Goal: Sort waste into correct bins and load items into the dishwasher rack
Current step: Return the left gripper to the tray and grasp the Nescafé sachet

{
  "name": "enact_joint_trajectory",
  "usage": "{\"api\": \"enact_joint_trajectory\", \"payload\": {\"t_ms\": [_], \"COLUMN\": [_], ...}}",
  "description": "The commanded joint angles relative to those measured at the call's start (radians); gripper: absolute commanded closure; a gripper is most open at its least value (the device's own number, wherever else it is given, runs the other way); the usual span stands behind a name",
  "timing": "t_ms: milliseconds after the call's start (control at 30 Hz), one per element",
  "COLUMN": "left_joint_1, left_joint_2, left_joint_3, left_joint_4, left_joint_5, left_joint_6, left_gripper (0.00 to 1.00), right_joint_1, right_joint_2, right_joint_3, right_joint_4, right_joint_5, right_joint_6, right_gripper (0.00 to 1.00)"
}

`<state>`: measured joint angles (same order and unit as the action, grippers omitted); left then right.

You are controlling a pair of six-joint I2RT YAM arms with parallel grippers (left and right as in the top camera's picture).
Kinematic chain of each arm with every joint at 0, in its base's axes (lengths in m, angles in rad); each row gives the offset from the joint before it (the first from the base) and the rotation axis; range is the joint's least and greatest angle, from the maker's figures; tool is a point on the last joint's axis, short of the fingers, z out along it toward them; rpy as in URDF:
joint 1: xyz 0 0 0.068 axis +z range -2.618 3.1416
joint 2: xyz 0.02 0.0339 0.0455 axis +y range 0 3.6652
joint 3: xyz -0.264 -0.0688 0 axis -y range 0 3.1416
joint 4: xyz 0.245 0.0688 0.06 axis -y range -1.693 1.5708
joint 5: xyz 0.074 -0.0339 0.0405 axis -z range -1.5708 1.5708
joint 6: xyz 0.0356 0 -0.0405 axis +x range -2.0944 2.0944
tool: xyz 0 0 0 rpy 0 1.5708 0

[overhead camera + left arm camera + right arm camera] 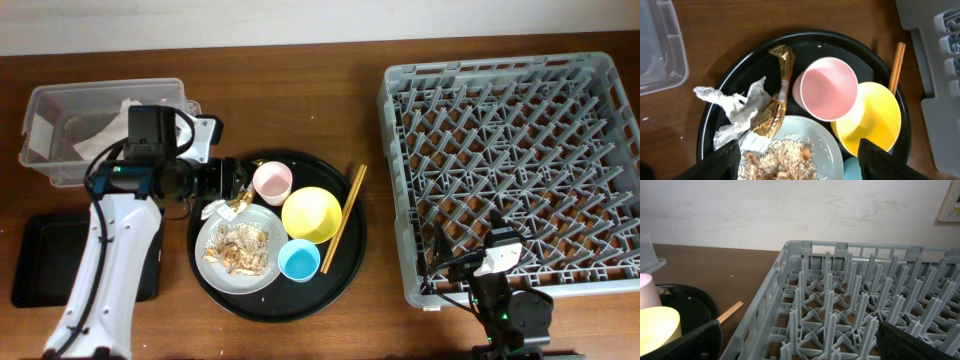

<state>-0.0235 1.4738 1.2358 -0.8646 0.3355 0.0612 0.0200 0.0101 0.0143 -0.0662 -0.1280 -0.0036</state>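
The dishwasher rack (510,170) fills the worktop's 3 o'clock side. The right claw (800,327) hangs released at its 6 o'clock edge. Over the round black tray (342,272), the left claw (799,146) is spread and grips nothing. The pink cup (826,89) sits at its 12 o'clock, the napkin (735,107) at 10 and the snack wrapper (776,95) at 11.

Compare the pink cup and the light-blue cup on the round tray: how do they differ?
Colour: the pink cup is pale pink, the light-blue cup bright blue. Place: the pink cup stands at the round black tray's far side, close to the left gripper; the light-blue cup stands at the near side, next to the plate and the yellow bowl. Both stand mouth up and look empty.
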Motion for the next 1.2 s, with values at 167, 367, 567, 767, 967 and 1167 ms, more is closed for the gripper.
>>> {"api": "enact_joint_trajectory", "payload": {"t_ms": [167, 367, 567, 767, 967, 1167], "left_joint_1": [-0.001, 0.000, 0.000, 0.000, -0.001, -0.001], "left_joint_2": [0.149, 0.236, 0.242, 0.292, 0.324, 0.355], "left_joint_3": [-0.010, -0.010, -0.010, -0.010, -0.010, -0.011], "left_joint_4": [0.064, 0.064, 0.036, 0.006, 0.003, -0.020], "left_joint_5": [-0.075, -0.082, -0.161, -0.160, -0.112, -0.116], "left_joint_6": [0.023, 0.023, -0.068, -0.064, -0.019, -0.024], "left_gripper": [0.26, 0.26, 0.44, 0.43, 0.43, 0.43], "right_joint_1": [-0.007, -0.007, -0.007, -0.007, -0.007, -0.007], "right_joint_2": [-0.007, -0.007, -0.007, -0.007, -0.006, -0.007], "right_joint_3": [-0.009, -0.009, -0.009, -0.009, -0.009, -0.009], "right_joint_4": [-0.001, -0.001, -0.001, -0.001, -0.001, -0.001], "right_joint_5": [0.005, 0.005, 0.005, 0.005, 0.005, 0.005], "right_joint_6": [0.005, 0.005, 0.004, 0.004, 0.004, 0.004], "right_gripper": [0.01, 0.01, 0.01, 0.01, 0.01, 0.01]}}
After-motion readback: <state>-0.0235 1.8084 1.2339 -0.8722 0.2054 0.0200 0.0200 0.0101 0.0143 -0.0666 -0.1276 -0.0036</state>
